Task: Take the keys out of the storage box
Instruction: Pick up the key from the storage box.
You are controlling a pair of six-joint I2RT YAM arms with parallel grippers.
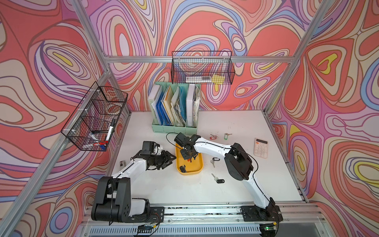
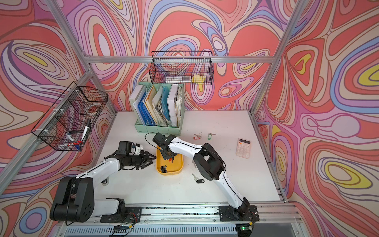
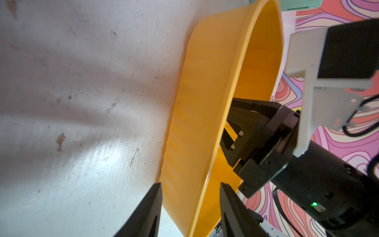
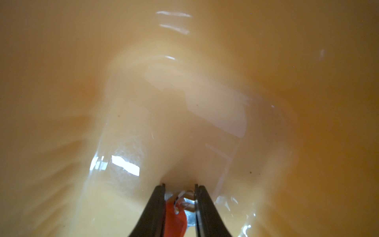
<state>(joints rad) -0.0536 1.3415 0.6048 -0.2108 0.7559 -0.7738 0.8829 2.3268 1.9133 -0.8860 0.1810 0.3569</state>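
Note:
The yellow storage box (image 1: 198, 169) (image 2: 178, 168) lies mid-table. My right gripper (image 1: 189, 157) (image 4: 180, 185) reaches down into it and is closing on a red-tagged key (image 4: 176, 217), with the metal ring against one finger. A black-tagged key (image 1: 182, 168) lies at the box's near end. My left gripper (image 1: 174, 158) (image 3: 190, 183) is open and held just outside the box's left wall (image 3: 196, 115). Outside the box lie a red-tagged key (image 1: 214, 136), a green-tagged key (image 1: 226, 136) and two black-tagged keys (image 1: 215, 159) (image 1: 220, 181).
A mint green file organiser (image 1: 174, 127) full of folders stands behind the box. A pink calculator (image 1: 260, 147) lies at the right edge of the table. Black wire baskets hang on the left wall (image 1: 94, 117) and the back wall (image 1: 203, 67).

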